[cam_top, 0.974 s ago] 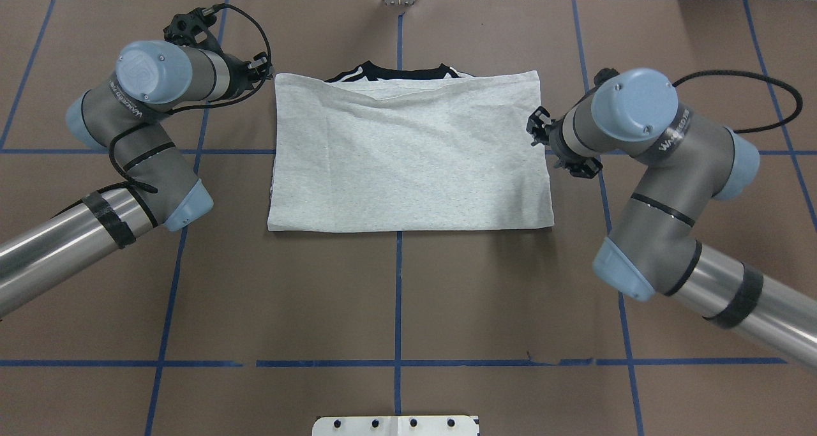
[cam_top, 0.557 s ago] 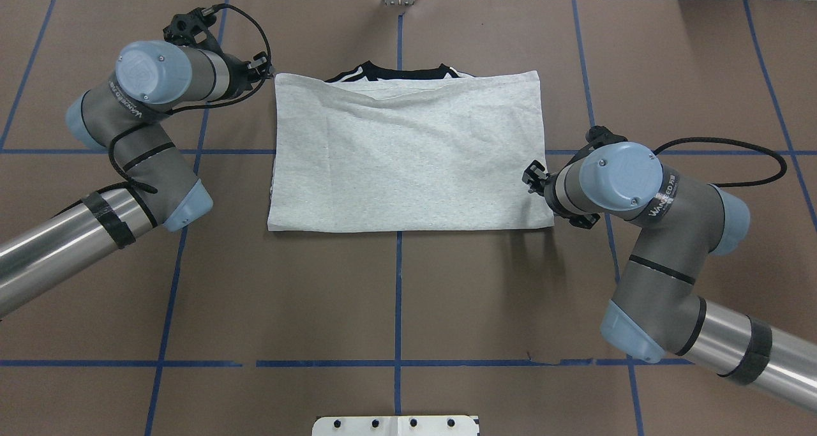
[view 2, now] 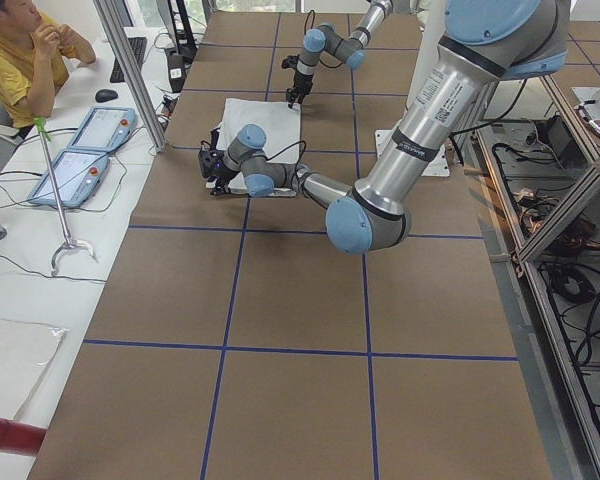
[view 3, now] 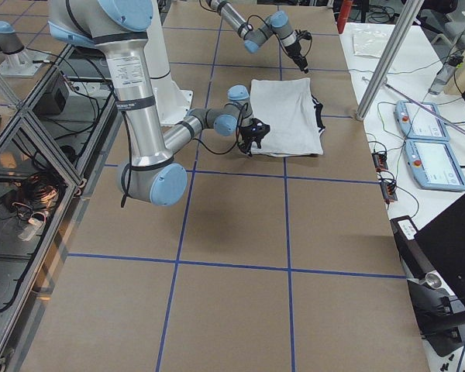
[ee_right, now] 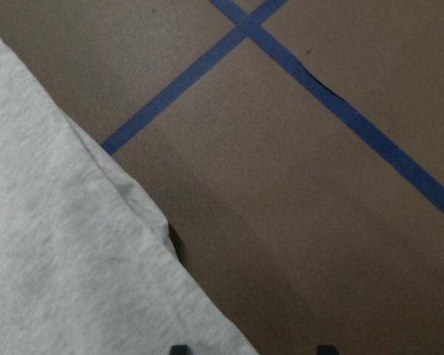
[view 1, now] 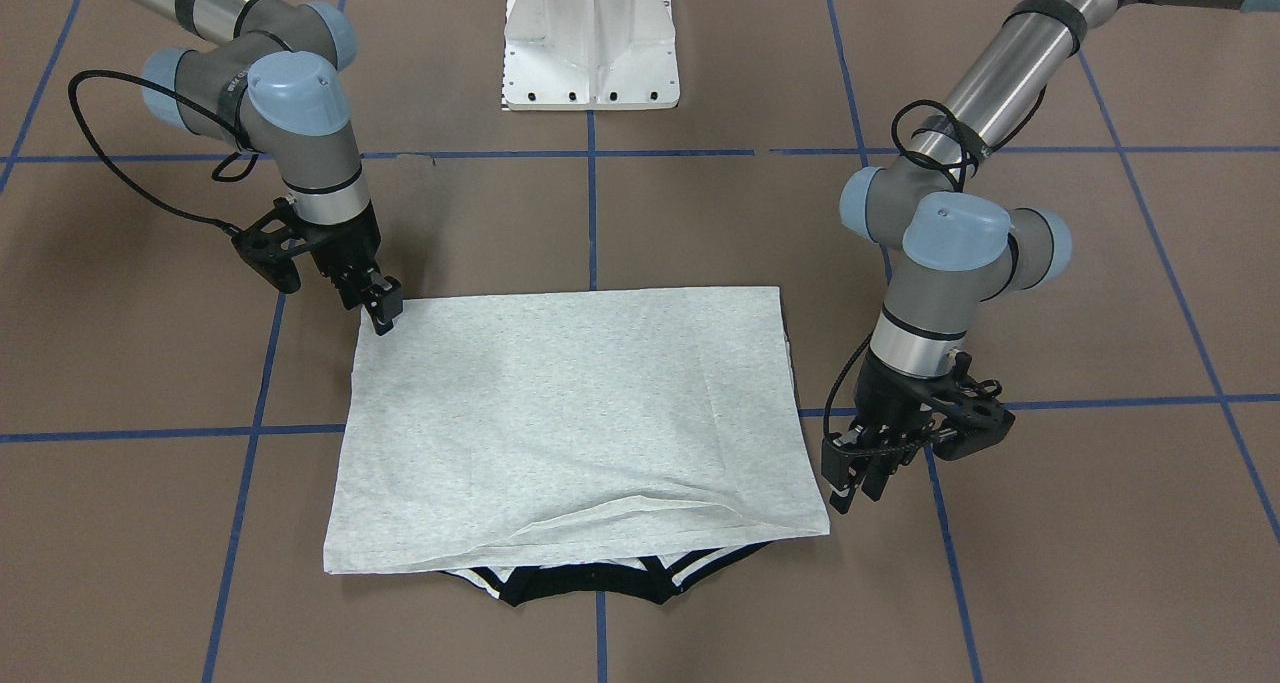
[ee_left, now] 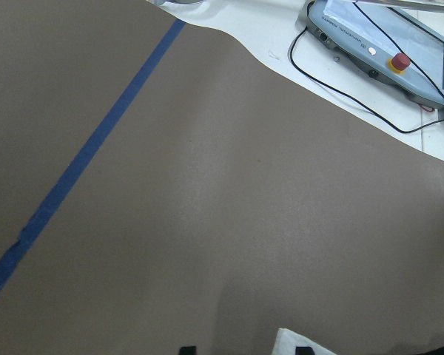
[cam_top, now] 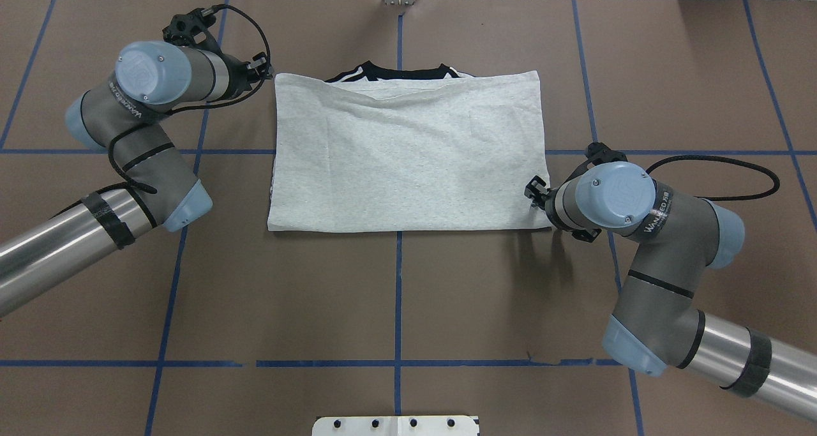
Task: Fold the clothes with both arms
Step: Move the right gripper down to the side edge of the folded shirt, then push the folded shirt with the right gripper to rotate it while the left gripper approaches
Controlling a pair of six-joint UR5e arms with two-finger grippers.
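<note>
While flat, T-shirt (cam_top: 408,155) at right tool (view 1: 383,315)

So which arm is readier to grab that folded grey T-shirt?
Probably right: the black right gripper sits at the light grey T-shirt's near corner, cloth between its open fingers; the left gripper only just meets the far corner.

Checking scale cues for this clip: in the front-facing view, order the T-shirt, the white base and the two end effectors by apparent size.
1. T-shirt
2. White base
3. Left end effector and right end effector: about alike. The left one sits nearer the camera, so I can't rank them.
</note>
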